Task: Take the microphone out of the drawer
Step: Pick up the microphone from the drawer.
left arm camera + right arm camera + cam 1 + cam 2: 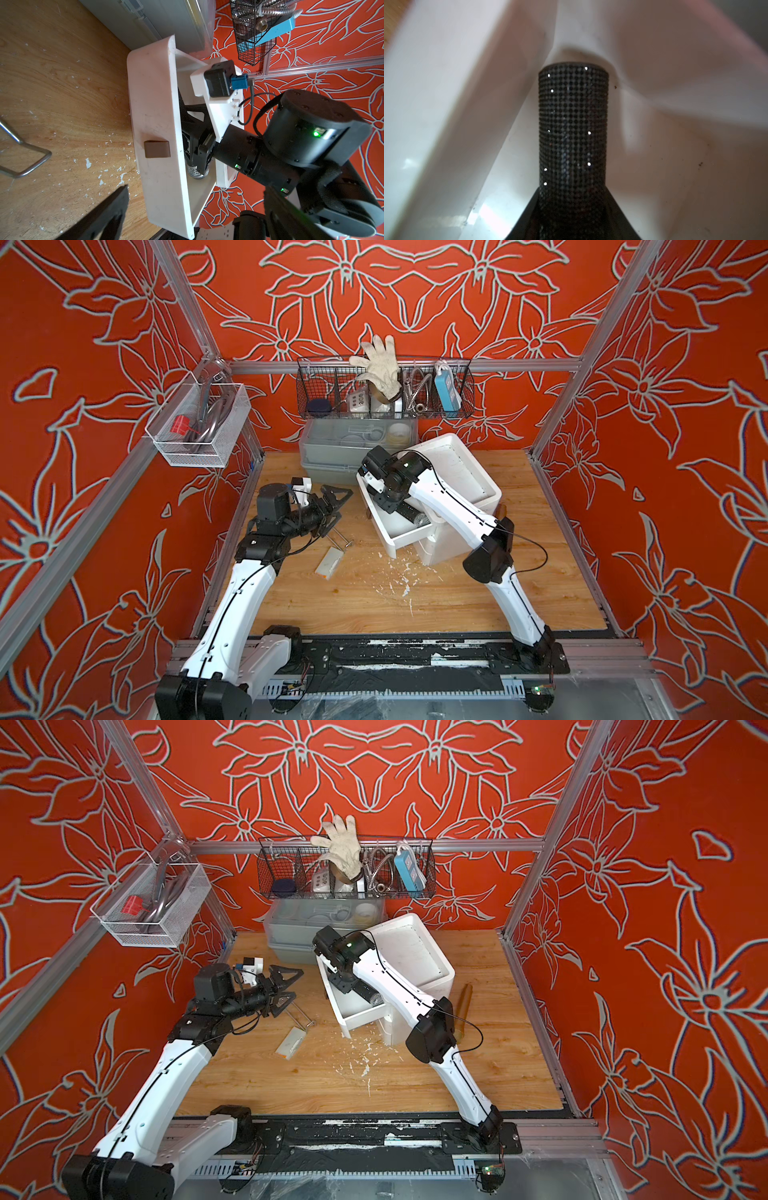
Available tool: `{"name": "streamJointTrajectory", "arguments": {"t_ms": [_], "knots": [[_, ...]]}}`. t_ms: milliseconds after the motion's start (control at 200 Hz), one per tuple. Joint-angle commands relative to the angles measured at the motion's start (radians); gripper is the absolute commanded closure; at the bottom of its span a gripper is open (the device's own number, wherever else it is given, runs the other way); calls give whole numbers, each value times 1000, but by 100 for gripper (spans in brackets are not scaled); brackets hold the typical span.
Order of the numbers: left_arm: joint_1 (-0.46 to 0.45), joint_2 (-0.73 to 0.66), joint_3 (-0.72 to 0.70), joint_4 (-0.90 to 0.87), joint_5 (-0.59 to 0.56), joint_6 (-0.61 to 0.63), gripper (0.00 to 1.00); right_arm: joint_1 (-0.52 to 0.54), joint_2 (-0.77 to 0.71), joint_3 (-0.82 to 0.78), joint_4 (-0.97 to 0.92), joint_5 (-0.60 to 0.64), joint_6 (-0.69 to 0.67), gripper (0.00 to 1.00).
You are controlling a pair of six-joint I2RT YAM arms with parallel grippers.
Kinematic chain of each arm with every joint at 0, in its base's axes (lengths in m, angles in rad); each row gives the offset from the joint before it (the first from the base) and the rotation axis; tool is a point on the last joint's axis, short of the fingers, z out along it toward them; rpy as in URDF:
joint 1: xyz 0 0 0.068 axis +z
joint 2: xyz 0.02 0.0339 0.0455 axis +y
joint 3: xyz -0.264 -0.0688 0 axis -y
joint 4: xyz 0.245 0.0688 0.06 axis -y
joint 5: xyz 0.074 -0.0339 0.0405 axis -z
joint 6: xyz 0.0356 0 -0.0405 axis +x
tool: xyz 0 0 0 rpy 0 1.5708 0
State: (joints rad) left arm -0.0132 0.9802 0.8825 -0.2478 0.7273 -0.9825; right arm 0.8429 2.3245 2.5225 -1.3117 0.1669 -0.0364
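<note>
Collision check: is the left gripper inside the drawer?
No, the left gripper hangs open over the table, apart from the drawer.

Microphone [573, 128]: black studded barrel, silver mesh head [196, 171]. It lies inside the drawer [155, 104], lengthwise just behind the front panel; its mid-section is hidden. Drawer [405, 541]: white, pulled out, open top, brown pull [156, 149] on the front, standing out over the desk.

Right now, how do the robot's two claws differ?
The left gripper hangs over the table beside the drawer; the right gripper reaches down inside that drawer. The left gripper's jaws are spread wide and empty; the right gripper's jaws straddle the microphone, though a firm grip isn't clear. Both are black two-fingered claws.
</note>
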Motion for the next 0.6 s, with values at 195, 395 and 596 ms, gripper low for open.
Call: {"name": "streamJointTrajectory", "arguments": {"t_ms": [195,395,596], "knots": [[2,-14,8,-2,4,26,0,-9,-9,-5,-20,-28,2,90],[2,-14,-9,-3,-5,40,0,-10,-64,-5,12,-35,13,100],[2,-18,-6,-15,2,48,0,-12,-131,11,30,-54,45,100]]}}
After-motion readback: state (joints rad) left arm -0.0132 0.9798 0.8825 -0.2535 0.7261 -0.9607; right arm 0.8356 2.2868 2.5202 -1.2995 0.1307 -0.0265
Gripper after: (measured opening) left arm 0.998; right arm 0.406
